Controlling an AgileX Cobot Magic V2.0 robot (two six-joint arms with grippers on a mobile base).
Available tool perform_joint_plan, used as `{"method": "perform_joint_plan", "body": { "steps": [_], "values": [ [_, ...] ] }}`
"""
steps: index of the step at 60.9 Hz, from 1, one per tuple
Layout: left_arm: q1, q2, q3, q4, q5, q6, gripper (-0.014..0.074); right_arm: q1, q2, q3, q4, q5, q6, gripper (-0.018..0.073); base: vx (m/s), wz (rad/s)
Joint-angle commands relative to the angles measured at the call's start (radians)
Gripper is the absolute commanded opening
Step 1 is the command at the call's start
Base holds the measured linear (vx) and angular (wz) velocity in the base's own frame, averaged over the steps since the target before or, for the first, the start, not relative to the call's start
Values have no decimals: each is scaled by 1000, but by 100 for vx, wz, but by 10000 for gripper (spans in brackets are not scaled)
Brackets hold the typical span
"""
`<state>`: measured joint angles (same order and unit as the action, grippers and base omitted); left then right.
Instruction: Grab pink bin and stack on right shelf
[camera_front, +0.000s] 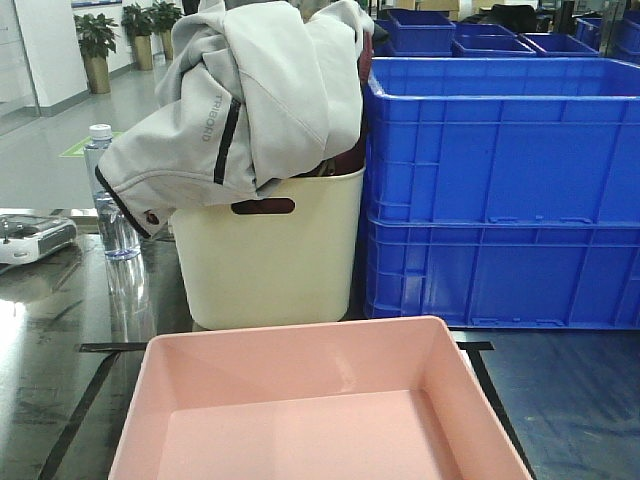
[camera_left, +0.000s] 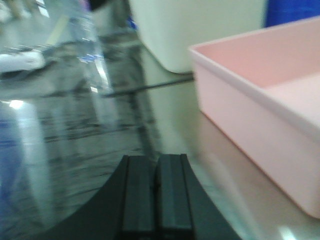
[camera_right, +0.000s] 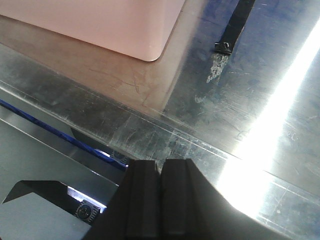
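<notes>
- Pink bin (camera_front: 320, 410) sitting flat on the shiny steel bench (camera_front: 570, 400), inside the black tape outline (camera_front: 75, 415), open side up and empty.
- Resting just in front of the cream bin (camera_front: 270, 260), which is carrying a grey jacket (camera_front: 240, 100); stacked blue crates (camera_front: 500, 190) standing to the right, a water bottle (camera_front: 110, 200) to the left.
- Judging this steel top, with its taped outline, to be the top of the right shelf, so the bin appearing already on it.
- Left tool (camera_left: 156, 192) hanging low over the bench, well to the left of the bin's near wall (camera_left: 250, 115), pads pressed together and holding nothing; that view being blurred.
- Right tool (camera_right: 161, 200) hovering at the bench's front edge, apart from the bin's rounded corner (camera_right: 147, 52), pads likewise closed together and empty.
- Neither tool touching the bin.
- Step in hand, as a judgement: either approaching for a grasp or standing clear after setting down; not possible to tell which from these views.
- If a grasp is still needed: opening both tools, bringing each to a side rim, pinching the thick rolled lip evenly on both sides.
- Watching for the shallow sloped walls slipping out of a one-sided pinch, and for nudging the cream bin behind.
</notes>
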<state>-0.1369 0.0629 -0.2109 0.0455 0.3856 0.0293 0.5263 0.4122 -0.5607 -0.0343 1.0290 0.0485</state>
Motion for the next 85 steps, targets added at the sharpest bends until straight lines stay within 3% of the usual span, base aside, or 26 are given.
{"method": "perform_joint_plan", "body": {
  "steps": [1,15,72,78,85],
  "values": [
    [70,-46,55,0,-197,-7,-6,1,10,-24,-8,-63,-11,-9,0,0],
    [97,-91,255,-2,-440,-89,-6,1,10,-24,-8,-63,-11,-9,0,0],
    [97,-91,254,8,-463,-88,-6,1,4,-24,-22,-67,-24,-9,0,0],
    [97,-91,254,8,-463,-88,-6,-54,-41,-5,-65,-165,-35,-9,0,0],
    [97,-91,254,8,-463,-88,-6,-213,-140,112,-100,-433,-41,-9,0,0]
  ]
}}
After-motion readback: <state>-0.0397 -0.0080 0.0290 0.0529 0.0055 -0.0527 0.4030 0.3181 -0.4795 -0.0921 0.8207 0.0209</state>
